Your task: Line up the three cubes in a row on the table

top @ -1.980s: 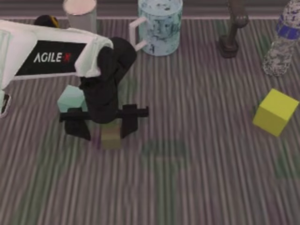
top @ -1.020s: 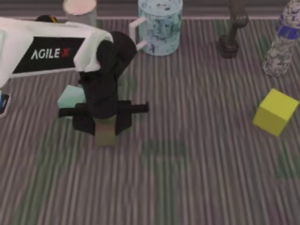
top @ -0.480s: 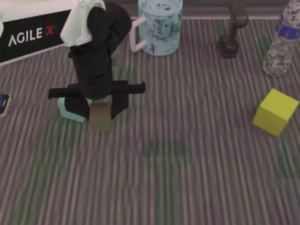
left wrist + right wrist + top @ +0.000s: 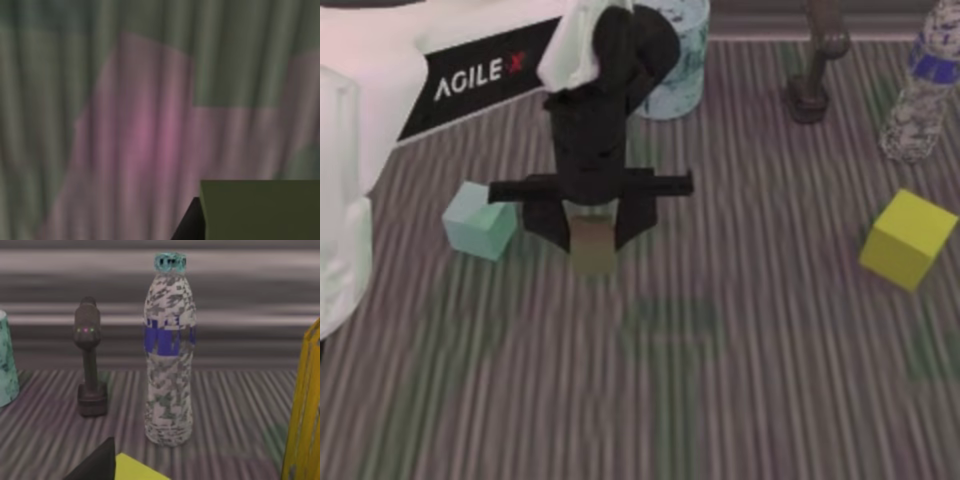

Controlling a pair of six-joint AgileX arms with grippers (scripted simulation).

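From above, the left claw (image 4: 592, 222) pinches the small matte olive cube (image 4: 592, 247) left of centre on the striped worktop (image 4: 740, 400), beside the mint cube (image 4: 478, 221), the yellow cube (image 4: 907, 239) near the right edge; the left wrist view shows the olive cube's flat face (image 4: 260, 210); the right wrist view shows a speckled bottle (image 4: 169, 352).

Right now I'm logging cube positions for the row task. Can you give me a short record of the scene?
left claw: shut on olive cube, carried over the table near its middle
mint cube: on the table, left of the olive cube, apart from it
yellow cube: far right, alone
right arm: out of the top view
row: not yet formed
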